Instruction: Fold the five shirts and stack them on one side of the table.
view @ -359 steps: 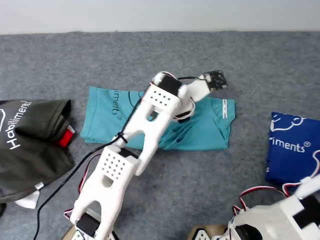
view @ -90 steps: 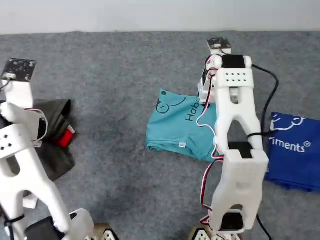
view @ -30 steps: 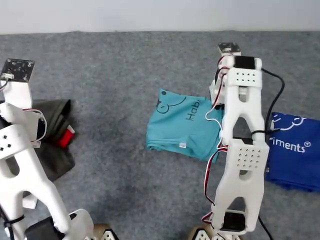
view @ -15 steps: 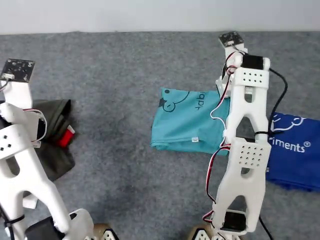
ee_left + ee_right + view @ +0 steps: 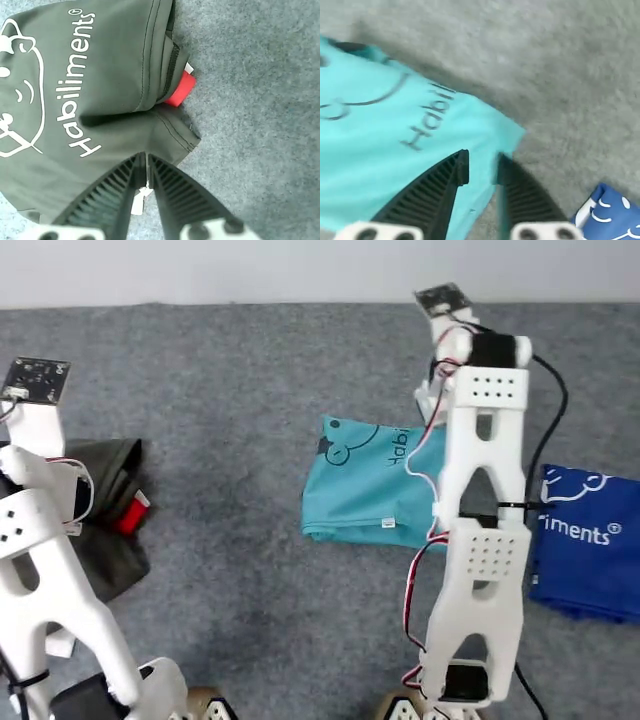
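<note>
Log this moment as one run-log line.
left gripper: shut, over dark shirt | right gripper: jaws apart, over teal shirt | blue shirt: folded, right side

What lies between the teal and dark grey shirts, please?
High view: bare table between teal shirt and dark grey shirt, plus a red piece at its edge.

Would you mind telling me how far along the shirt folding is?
Done: a blue shirt lies folded at the right edge, and the teal shirt looks folded mid-table. In hand: the right gripper sits open at the teal shirt's edge. To do: the dark shirt under the left gripper lies loosely bunched with something red beneath, and nothing is stacked yet.
</note>
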Motion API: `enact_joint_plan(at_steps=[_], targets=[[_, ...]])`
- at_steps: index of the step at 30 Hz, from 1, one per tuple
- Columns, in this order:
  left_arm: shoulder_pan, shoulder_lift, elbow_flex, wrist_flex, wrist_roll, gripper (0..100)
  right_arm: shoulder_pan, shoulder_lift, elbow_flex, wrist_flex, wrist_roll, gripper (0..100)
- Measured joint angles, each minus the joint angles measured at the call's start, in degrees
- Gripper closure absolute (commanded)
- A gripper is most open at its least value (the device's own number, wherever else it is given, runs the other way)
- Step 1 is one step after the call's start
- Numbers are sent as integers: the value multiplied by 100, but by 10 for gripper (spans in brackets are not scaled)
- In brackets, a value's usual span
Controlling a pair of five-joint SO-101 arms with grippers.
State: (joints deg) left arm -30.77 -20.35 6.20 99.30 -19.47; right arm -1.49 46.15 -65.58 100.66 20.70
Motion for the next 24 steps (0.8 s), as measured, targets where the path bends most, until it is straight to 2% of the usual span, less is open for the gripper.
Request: enact_joint_plan(at_steps=[10,17,24], targets=[[0,0,0,0,0,986,-879,-1618,3332,0,0,990],[0,0,0,0,0,986,-695,-1697,4703,-44,26,990],[0,0,0,0,0,986,-123,-1354,4905,-44,457,990]])
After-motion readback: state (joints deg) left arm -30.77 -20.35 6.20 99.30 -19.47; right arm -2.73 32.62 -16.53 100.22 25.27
